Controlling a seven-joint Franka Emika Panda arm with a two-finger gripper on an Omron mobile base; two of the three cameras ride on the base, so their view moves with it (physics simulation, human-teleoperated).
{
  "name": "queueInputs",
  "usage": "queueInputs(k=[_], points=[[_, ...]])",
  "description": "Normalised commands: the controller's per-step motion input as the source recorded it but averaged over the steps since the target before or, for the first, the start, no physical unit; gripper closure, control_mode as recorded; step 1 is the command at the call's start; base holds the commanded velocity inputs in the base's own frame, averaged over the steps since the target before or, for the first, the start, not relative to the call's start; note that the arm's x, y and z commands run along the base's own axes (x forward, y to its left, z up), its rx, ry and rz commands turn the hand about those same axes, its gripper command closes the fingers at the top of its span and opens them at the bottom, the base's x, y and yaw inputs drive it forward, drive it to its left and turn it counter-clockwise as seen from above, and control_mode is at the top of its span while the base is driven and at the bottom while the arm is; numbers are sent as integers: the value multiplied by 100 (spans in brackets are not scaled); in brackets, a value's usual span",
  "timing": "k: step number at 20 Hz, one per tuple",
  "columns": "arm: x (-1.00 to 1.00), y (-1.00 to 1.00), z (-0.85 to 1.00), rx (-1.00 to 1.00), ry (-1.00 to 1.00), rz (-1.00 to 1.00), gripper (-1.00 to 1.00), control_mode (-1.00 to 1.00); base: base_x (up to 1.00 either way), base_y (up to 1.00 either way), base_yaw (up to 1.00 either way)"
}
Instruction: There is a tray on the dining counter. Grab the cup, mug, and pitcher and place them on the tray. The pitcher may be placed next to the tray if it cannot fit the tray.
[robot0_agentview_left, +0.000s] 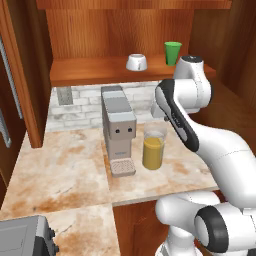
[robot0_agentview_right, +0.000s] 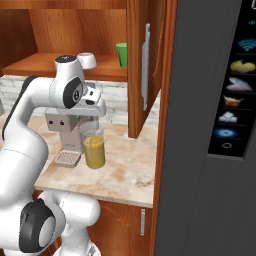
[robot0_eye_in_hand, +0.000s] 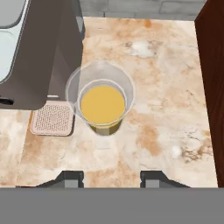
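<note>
Marble counter (robot0_agentview_left: 65, 165) | pitcher (robot0_agentview_left: 153, 150) beside coffee machine (robot0_agentview_left: 118, 125) | wood shelf (robot0_agentview_left: 95, 70) above

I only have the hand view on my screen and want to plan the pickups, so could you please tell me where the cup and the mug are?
Observer: The green cup and the white mug stand on a wooden shelf above the counter, behind the coffee machine.
Operator: Thank you. Are the two touching?
Observer: No, they stand apart, with the cup on the right in the left base view.
Operator: How full is the pitcher, please?
Observer: The pitcher holds orange liquid to roughly two thirds of its height.
Operator: And the gripper?
Observer: The gripper hangs open above the pitcher, holding nothing.
</note>
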Motion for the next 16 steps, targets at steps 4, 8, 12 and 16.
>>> queueInputs(k=[4, 8, 12, 16], points=[[-9, 0, 0, 0, 0, 0, -100, -100, 0, 0, 0], [-40, -6, 0, 0, -7, -5, -100, -100, 0, 0, 0], [-50, -16, 6, 5, -9, -18, -100, -100, 0, 0, 0], [-39, -19, 28, 11, -7, -29, -100, -100, 0, 0, 0]])
